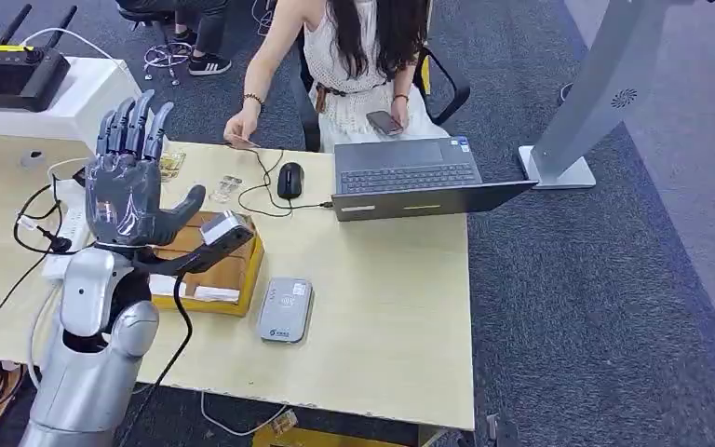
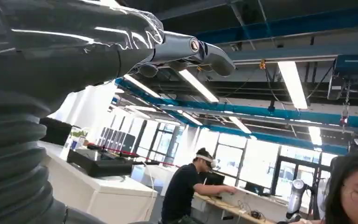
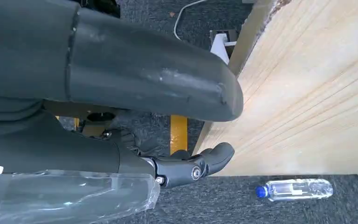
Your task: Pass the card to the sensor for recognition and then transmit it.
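Currently the left hand is raised above the table, fingers spread, holding nothing. Card reader lies below and to its right. Right hand beside the table edge; grip state can't be told.

table: pale wood, matt | floor: grey carpet, rough | left hand: glossy plastic

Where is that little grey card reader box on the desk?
In the head view, the grey card reader lies flat on the wooden table, just right of the yellow-edged box and nearer the robot than the laptop.
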{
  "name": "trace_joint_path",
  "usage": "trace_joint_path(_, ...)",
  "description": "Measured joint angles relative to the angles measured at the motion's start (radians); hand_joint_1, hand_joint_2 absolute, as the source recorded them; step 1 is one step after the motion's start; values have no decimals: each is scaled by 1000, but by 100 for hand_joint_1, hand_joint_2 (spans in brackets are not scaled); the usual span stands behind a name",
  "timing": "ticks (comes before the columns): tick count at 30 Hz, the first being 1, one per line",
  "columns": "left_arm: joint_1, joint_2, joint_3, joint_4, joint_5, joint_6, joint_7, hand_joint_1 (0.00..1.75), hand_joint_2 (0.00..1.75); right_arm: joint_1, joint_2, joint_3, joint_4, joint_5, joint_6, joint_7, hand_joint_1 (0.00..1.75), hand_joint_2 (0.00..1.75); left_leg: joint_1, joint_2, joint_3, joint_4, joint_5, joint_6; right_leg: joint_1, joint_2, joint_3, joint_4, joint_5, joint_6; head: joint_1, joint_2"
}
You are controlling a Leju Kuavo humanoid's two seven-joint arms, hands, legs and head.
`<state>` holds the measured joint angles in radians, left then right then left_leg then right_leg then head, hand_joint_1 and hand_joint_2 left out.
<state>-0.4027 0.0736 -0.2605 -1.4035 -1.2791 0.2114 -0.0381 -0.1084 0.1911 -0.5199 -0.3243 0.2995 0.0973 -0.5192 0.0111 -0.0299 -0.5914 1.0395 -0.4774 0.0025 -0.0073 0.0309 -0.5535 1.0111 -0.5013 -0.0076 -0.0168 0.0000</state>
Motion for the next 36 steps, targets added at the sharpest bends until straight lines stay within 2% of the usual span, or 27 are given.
trace_joint_path(18,2,0,0,-6,0,0,0,0,175,0,0,0,0,0,0,0,0,0,0,0,0,0,0,0,0,0,0,0,0,0,0,0)
trace_joint_path(19,8,2,1,-6,6,-23,5,0,175,0,0,0,0,-5,-4,-1,0,0,0,0,-1,-1,0,0,0,0,1,0,0,0,0,0)
trace_joint_path(21,132,23,11,-54,34,-143,11,0,175,5,-3,-13,0,-35,-15,-12,0,0,-4,6,7,-5,-4,1,-2,7,5,-1,-2,0,5,0)
trace_joint_path(22,209,32,17,-72,36,-136,-6,0,175,11,-6,-24,-1,-42,-11,-17,0,0,-6,11,12,-5,-6,1,-4,12,7,-1,-3,1,2,0)
trace_joint_path(23,297,41,17,-72,32,-103,-20,0,175,22,-8,-31,-2,-46,-9,-18,0,0,-6,15,13,-5,-7,2,-6,14,6,-1,-4,1,-4,0)
trace_joint_path(25,409,53,17,-81,13,-41,-29,0,175,40,-18,-47,-5,-48,-9,-19,0,0,-4,12,6,-4,-7,2,-5,12,1,-1,-4,1,-5,0)
trace_joint_path(26,448,59,17,-95,3,-31,-22,0,175,45,-22,-54,-6,-48,-9,-20,0,0,-4,9,5,-4,-7,2,-5,10,0,-1,-5,2,-5,0)
trace_joint_path(30,536,76,15,-151,-12,-58,5,0,175,47,-23,-76,-9,-44,-10,-24,0,0,-4,8,5,-4,-7,2,-5,9,1,-1,-6,1,-4,0)
trace_joint_path(36,635,114,-34,-271,-53,-41,27,0,175,57,-24,-109,-14,-37,-6,-37,0,0,-4,8,5,-4,-7,2,-5,8,1,-1,-6,1,-4,0)
